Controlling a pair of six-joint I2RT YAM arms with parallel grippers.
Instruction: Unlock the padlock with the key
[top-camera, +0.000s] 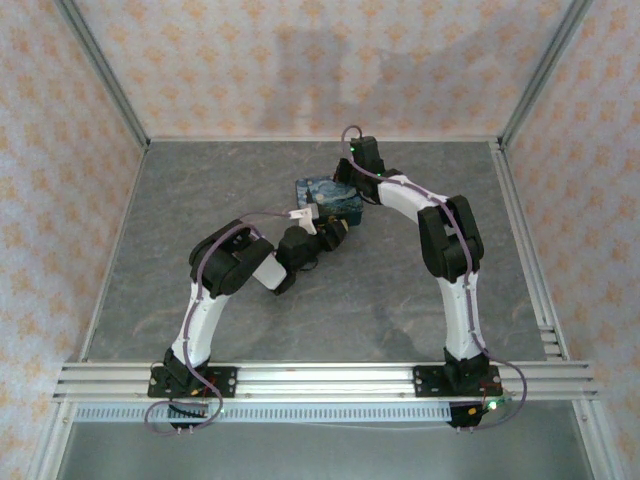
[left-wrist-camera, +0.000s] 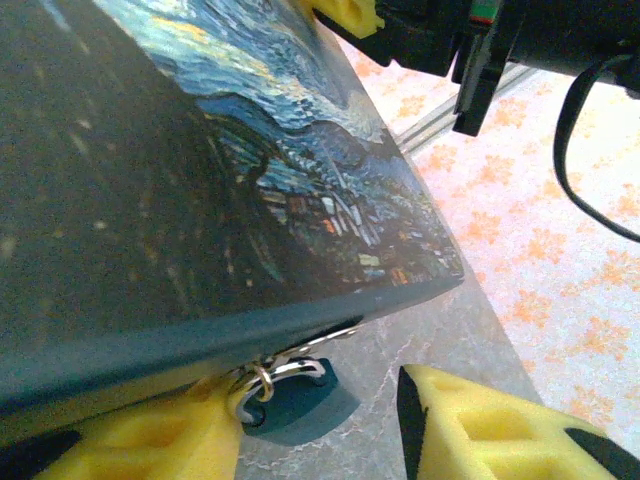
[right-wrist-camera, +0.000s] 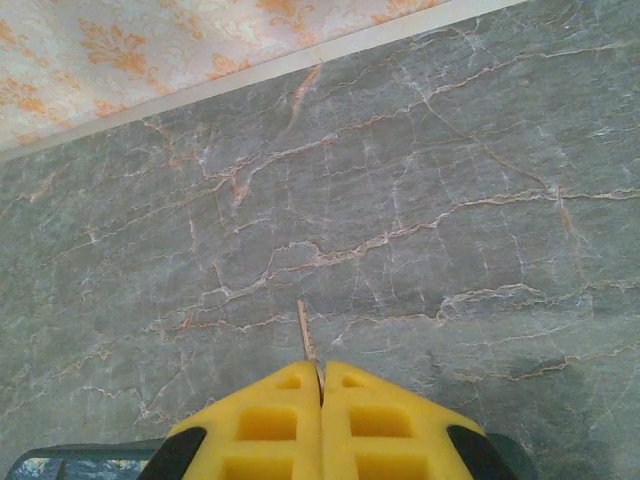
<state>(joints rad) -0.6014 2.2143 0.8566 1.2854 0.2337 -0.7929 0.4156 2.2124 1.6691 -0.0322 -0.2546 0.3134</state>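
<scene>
Over the grey marbled tabletop (right-wrist-camera: 450, 200), pinching the thin key (right-wrist-camera: 306, 338), tip outward, between right fingers (right-wrist-camera: 275, 410) pressed together. Spreading the left fingers (left-wrist-camera: 480, 425) wide at the lower edge of the starry-print tin (left-wrist-camera: 200, 200).

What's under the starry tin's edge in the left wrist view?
A small silvery ring and a dark blue rounded piece; the tin covers whatever they attach to.

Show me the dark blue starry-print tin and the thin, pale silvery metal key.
dark blue starry-print tin (left-wrist-camera: 300, 170): left wrist view, on its painted starry face.
thin, pale silvery metal key (right-wrist-camera: 306, 335): right wrist view, on its exposed thin edge.
</scene>
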